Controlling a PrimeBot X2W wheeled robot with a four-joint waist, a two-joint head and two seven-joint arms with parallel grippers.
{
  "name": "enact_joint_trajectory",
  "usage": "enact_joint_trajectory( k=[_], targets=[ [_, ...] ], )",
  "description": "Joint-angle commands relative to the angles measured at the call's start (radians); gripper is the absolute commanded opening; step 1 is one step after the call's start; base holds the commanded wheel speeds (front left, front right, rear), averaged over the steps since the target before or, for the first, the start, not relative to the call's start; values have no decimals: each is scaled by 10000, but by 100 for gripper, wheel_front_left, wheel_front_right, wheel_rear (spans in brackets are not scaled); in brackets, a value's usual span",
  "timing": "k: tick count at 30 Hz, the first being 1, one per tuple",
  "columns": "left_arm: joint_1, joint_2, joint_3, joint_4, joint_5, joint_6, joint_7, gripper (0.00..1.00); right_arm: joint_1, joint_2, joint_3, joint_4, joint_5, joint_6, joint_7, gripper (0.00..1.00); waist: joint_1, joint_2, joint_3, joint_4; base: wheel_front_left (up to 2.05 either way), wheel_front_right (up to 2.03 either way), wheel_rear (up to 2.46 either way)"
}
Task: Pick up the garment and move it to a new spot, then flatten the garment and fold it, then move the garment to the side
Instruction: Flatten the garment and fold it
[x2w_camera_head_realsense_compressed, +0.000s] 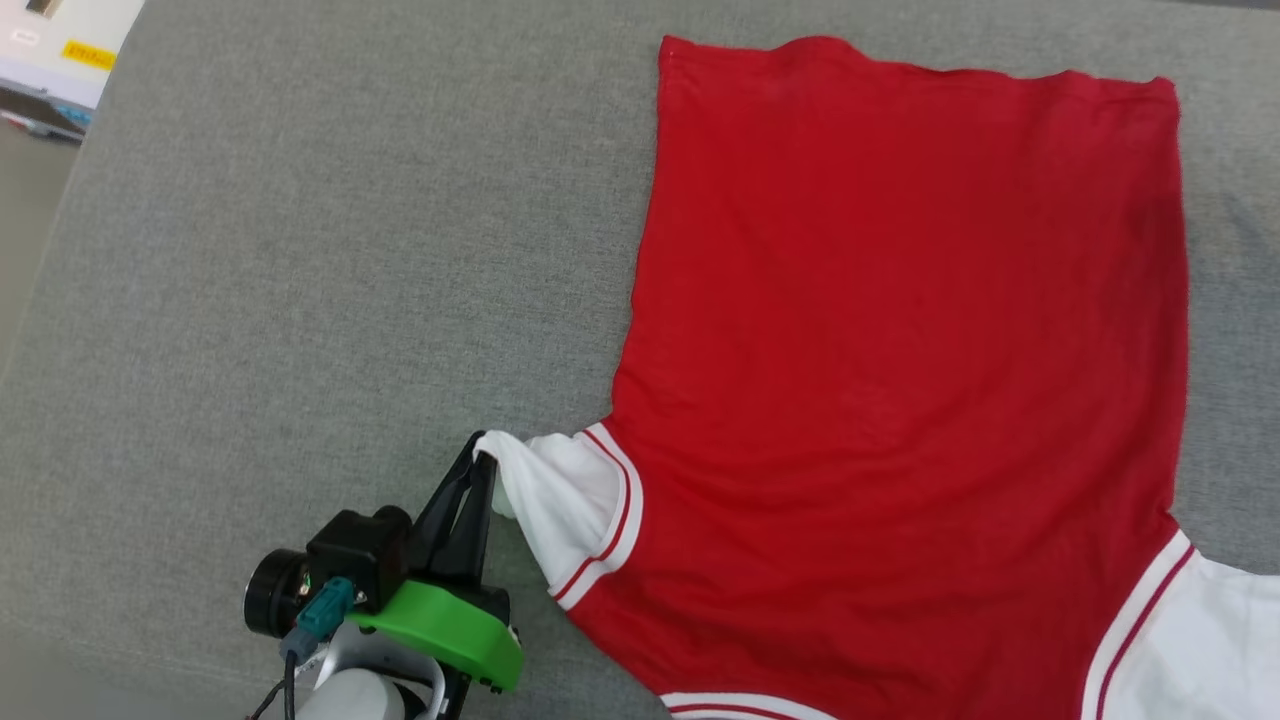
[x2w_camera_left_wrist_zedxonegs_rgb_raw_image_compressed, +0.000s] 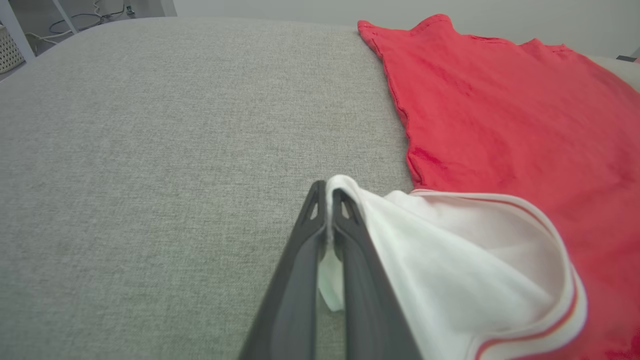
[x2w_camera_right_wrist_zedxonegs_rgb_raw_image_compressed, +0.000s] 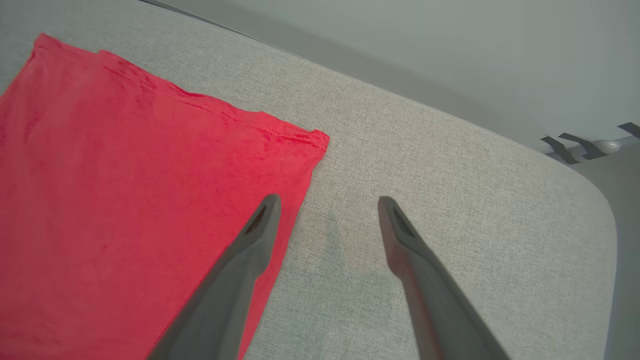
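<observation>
Off the far left edge of the grey padded surface (x2w_camera_head_realsense_compressed: 300, 250) sits a white box (x2w_camera_head_realsense_compressed: 60, 45) with a yellow label, well apart from the work. Low on the left, the left gripper (x2w_camera_head_realsense_compressed: 483, 462) pinches the cuff of the white sleeve (x2w_camera_head_realsense_compressed: 565, 500) between fingers pressed together, with bare grey fabric to its left. The garment (x2w_camera_head_realsense_compressed: 900, 330) lies spread, plain red side up, over the surface's right half; the right gripper (x2w_camera_right_wrist_zedxonegs_rgb_raw_image_compressed: 327, 200) hangs with fingers spread wide, one above the garment's side edge, one above bare fabric.
</observation>
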Motion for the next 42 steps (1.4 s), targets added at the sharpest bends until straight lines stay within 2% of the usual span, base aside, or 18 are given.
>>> enact_joint_trajectory(
  k=[1,4,10,15,20,21,22,23,27,33,36,42],
  targets=[
    [-270,-150,78,-55,134,-82,-59,0,-410,-17,153,279,-30,-7,332,100,-1,-1,1125,903,0,0,0],
    [-416,-366,200,-97,334,-197,-59,0,-1050,111,350,961,-171,-7,879,100,-1,-1,1521,1054,0,0,0],
    [-679,-795,420,-89,680,-515,-59,0,-1791,460,445,2165,-841,-7,956,100,-1,-1,2180,1326,0,0,0],
    [-838,-1117,617,58,940,-795,-59,0,-1443,517,693,2921,-1094,-7,892,100,-1,-1,2439,1466,0,0,0],
    [-814,-1369,895,187,1154,-1009,-59,0,-775,411,991,3184,-801,-7,968,100,-1,-1,2474,1451,0,0,0],
    [-809,-1403,942,209,1190,-1045,-59,0,-725,357,1004,3200,-763,-7,966,87,-1,-1,2467,1447,0,0,0],
    [-807,-1443,1000,234,1234,-1091,-59,0,-692,293,1006,3210,-713,-7,948,22,-1,-1,2454,1441,0,0,0],
    [-804,-1469,1046,256,1271,-1126,-59,0,-695,242,1008,3206,-697,-7,916,0,-1,-1,2441,1431,0,0,0],
    [-734,-1574,1256,362,1402,-1261,-59,0,-898,158,991,3108,-700,-7,539,0,-1,-1,2282,1327,0,0,0],
    [-407,-1701,1558,540,1565,-1409,-59,0,-1264,176,1078,2753,-469,-7,-681,0,-1,-1,1590,1004,0,0,0],
    [-271,-1698,1671,634,1647,-1471,-59,0,-1195,-98,1271,2373,-107,-7,-1282,0,-1,-1,1195,845,0,0,0],
    [171,-1582,1919,822,1725,-1505,-59,0,-186,-1069,1680,1355,796,-7,-2254,0,-1,-1,225,374,0,0,0]
  ],
)
